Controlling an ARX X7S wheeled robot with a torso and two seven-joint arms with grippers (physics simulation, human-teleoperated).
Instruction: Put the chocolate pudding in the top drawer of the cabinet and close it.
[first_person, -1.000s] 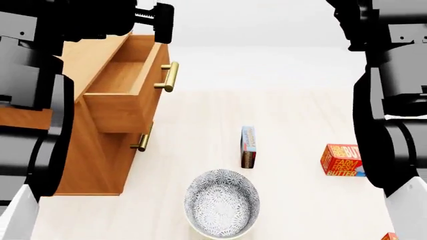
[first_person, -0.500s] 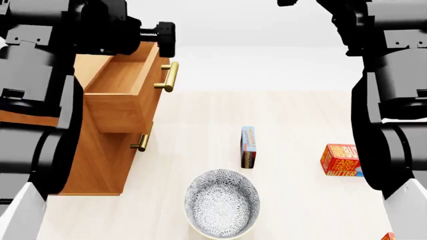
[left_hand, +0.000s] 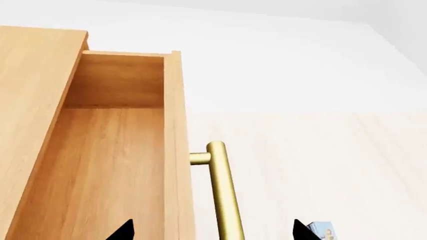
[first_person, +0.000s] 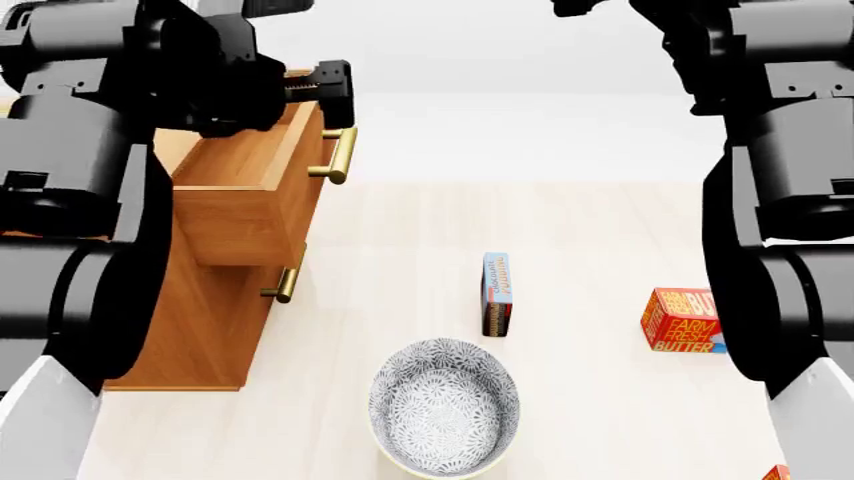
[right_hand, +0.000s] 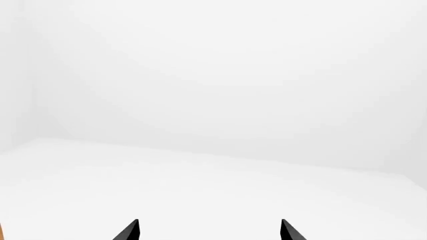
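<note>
I see a bare simulated room: a pale floor (first_person: 601, 230), blank white walls (right_hand: 213, 75) behind the cabinet (first_person: 220, 300).

1. An orange-red box (first_person: 683, 320) well to the right of the patterned bowl (first_person: 445, 405) carries "FARM FRESH BUTTER" on its front face.
2. Print on the slim upright box (first_person: 497, 293) just beyond the bowl is too small to read.

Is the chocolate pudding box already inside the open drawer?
No, the chocolate pudding stands on the floor beyond the bowl, and the top drawer shows only bare wood inside.
</note>
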